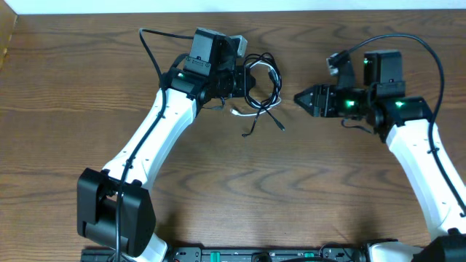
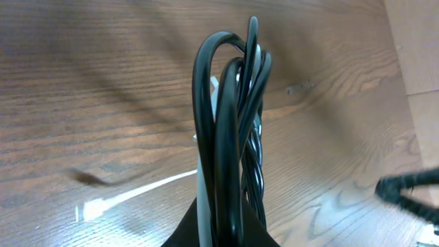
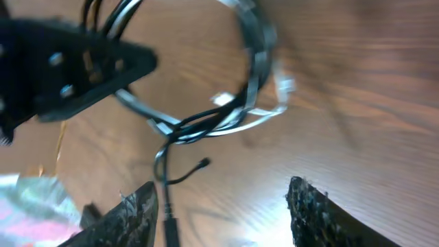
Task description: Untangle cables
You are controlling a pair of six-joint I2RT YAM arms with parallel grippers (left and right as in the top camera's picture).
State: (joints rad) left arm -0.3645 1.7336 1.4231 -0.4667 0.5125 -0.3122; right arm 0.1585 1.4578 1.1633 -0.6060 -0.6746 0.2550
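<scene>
The cables [image 1: 262, 86] are a coiled bundle of thin black cord and thin white cord, held up at the table's back centre. My left gripper [image 1: 237, 81] is shut on the bundle's left side. In the left wrist view the black loops [image 2: 233, 137] and the white cord [image 2: 204, 199] rise from between the jaws [image 2: 223, 237], and a white plug [image 2: 92, 206] hangs above the wood. My right gripper [image 1: 300, 97] is open and empty, just right of the bundle. In the right wrist view its fingers [image 3: 223, 213] are spread below the hanging coil [image 3: 206, 123], and a black plug [image 3: 168, 226] dangles by the left finger.
The wooden table [image 1: 233, 189] ends at a pale strip along the back [image 1: 306, 6]. A light box edge [image 1: 6, 36] stands at the far left. Loose black tails [image 1: 280, 125] hang above the wood under the bundle. A blurred pink-white patch [image 3: 27, 206] shows in the right wrist view.
</scene>
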